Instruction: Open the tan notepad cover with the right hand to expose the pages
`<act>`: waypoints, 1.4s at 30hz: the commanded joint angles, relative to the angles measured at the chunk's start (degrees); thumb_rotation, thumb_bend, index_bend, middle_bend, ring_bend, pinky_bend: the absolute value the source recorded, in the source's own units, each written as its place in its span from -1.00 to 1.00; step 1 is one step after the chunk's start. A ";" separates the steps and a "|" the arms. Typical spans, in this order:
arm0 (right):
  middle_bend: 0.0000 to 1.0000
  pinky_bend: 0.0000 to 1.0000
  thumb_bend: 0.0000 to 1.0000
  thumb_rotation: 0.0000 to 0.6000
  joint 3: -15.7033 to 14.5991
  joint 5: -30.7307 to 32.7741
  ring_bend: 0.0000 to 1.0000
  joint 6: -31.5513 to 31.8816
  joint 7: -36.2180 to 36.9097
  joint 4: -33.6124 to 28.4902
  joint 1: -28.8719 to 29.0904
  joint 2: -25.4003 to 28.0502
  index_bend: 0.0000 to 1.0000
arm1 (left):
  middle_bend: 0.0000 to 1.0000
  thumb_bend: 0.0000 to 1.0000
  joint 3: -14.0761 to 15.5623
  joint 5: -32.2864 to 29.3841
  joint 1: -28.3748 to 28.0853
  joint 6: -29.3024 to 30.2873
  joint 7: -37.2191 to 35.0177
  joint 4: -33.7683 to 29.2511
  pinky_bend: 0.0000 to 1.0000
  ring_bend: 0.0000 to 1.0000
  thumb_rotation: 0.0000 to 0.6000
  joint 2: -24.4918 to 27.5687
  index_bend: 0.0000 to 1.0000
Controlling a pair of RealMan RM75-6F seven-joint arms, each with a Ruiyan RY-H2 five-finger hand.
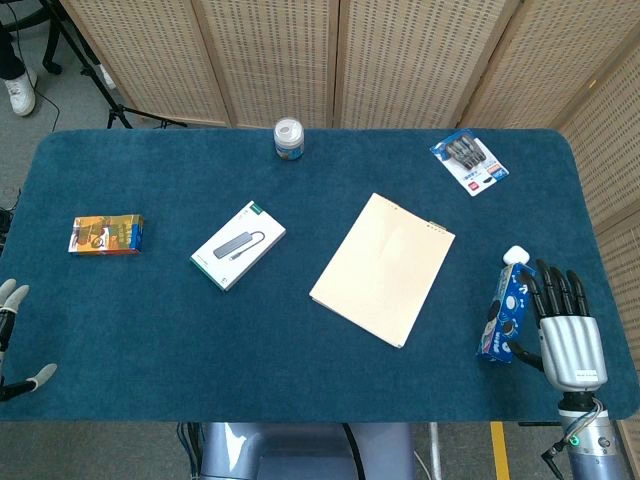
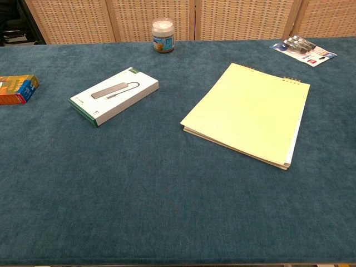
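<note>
A flat, rectangular tan paper notepad (image 1: 383, 268) lies closed mid-desk, well left of the right robot hand (image 1: 567, 335), whose metal fingers are spread, empty, beside a blue carton (image 1: 506, 318) on soft teal felt.

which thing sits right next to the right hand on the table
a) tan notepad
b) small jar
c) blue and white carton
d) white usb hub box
c: in the head view the blue and white carton lies just beside the right hand, while the tan notepad lies apart, closed.
</note>
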 commanded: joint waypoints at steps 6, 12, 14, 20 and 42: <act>-1.00 -1.00 -1.00 1.00 -0.91 -1.22 -1.00 -2.28 0.44 -1.01 0.16 1.18 -1.00 | -1.00 -0.89 -0.01 0.37 0.22 0.48 -0.85 -0.05 -1.00 -1.00 1.00 0.31 -1.00; -1.00 -1.00 -1.00 1.00 -2.96 -5.72 -1.00 -7.46 3.40 2.09 3.06 -0.99 -0.98 | -1.00 -0.89 -0.12 0.14 0.30 0.55 -1.88 0.16 -1.00 -1.00 1.00 0.64 -1.00; -1.00 -1.00 -1.00 1.00 -3.28 -6.55 -1.00 -9.11 3.50 3.56 4.07 -2.41 -0.84 | -1.00 -0.89 -0.14 0.15 0.30 0.54 -2.07 0.17 -1.00 -1.00 1.00 0.72 -1.00; -1.00 -1.00 -1.00 1.00 -3.93 -8.29 -1.00 -16.71 2.25 10.20 8.82 -9.61 -0.48 | -1.00 -0.89 -0.25 -0.11 0.15 0.23 -2.01 0.08 -1.00 -1.00 1.00 0.76 -1.00; -1.00 -1.00 -0.69 1.00 -1.59 -1.94 -1.00 -22.73 -4.81 10.24 12.79 -14.66 -0.13 | -1.00 -0.89 -0.20 -0.04 0.06 -0.06 -2.15 0.12 -1.00 -1.00 1.00 0.88 -1.00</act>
